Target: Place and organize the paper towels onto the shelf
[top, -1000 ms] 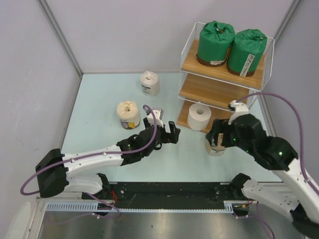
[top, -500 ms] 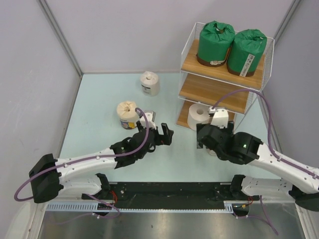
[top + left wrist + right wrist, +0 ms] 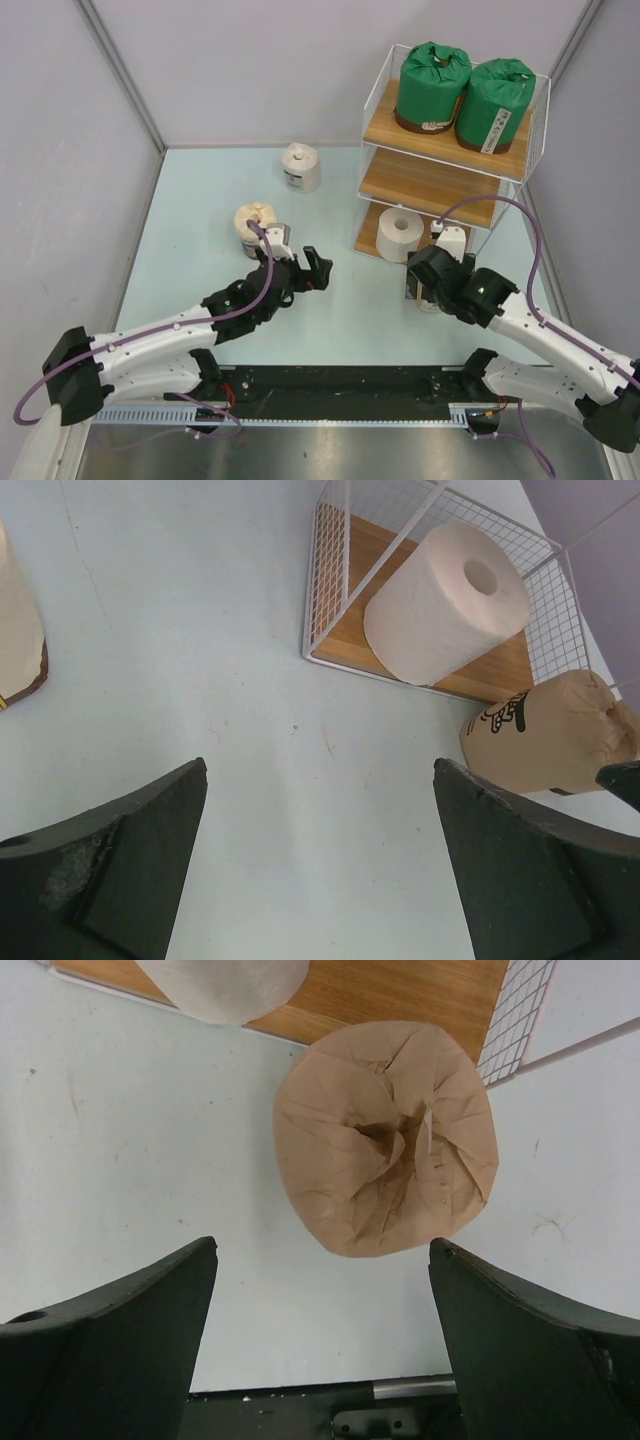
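Under the right wrist camera, the tan roll [image 3: 385,1135] stands upright just beyond the right gripper [image 3: 320,1247], whose fingers are spread and touch nothing, at the shelf [image 3: 400,990] front. In the left wrist view, the left gripper [image 3: 320,770] gapes, empty. From above, the right gripper mostly hides that roll.

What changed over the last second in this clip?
The left gripper slid left toward the cream roll, open and empty. The right gripper swung round above the tan roll, open, not gripping. Nothing grabbed or released; both rolls and the shelf stayed put.
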